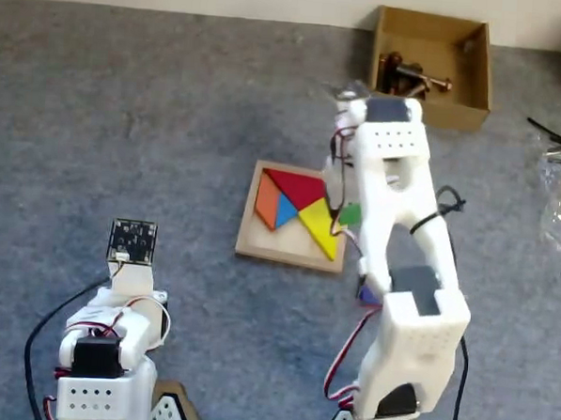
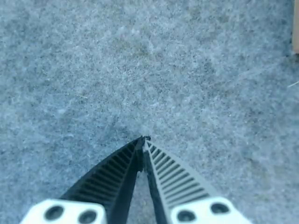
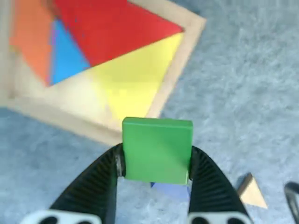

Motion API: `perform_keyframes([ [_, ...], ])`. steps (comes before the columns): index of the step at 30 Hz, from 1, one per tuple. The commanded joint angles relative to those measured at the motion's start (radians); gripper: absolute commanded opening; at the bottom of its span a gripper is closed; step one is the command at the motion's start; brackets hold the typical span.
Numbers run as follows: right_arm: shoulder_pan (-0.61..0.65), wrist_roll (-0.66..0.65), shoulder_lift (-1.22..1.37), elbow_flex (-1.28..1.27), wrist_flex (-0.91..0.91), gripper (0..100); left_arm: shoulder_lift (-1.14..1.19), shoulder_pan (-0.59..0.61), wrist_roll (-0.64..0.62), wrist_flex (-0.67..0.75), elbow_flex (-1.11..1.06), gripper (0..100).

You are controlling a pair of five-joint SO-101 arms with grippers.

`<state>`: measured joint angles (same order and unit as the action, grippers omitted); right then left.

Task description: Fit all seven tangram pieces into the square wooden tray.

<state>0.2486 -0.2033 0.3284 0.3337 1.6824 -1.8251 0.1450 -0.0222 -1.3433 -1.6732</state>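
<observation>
The wooden tray (image 1: 280, 255) lies mid-worktop (image 1: 125, 117) with four pieces (image 1: 296, 187) inside, the right gripper (image 3: 155, 157) holding the square piece (image 3: 157, 140) just beside its right edge, a box (image 1: 455, 116) behind it to the right, the left gripper (image 2: 143, 140) well to the tray's left

Grey carpet (image 1: 125, 117) under wooden tray (image 1: 283, 257), cardboard box (image 1: 455, 116)
</observation>
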Motion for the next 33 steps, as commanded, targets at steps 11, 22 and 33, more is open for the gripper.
perform_keyframes([
  [11,0.213,-0.008,-0.285,-0.45,-0.341,7.0,-0.005,0.013,0.006,-0.008,-0.022,1],
  [22,0.252,-0.011,-0.318,-0.67,-0.608,7.0,-0.005,0.013,0.006,-0.008,-0.022,1],
  [33,0.291,-0.066,-0.312,-0.69,-0.656,7.3,-0.005,0.013,0.006,-0.008,-0.022,1],
])
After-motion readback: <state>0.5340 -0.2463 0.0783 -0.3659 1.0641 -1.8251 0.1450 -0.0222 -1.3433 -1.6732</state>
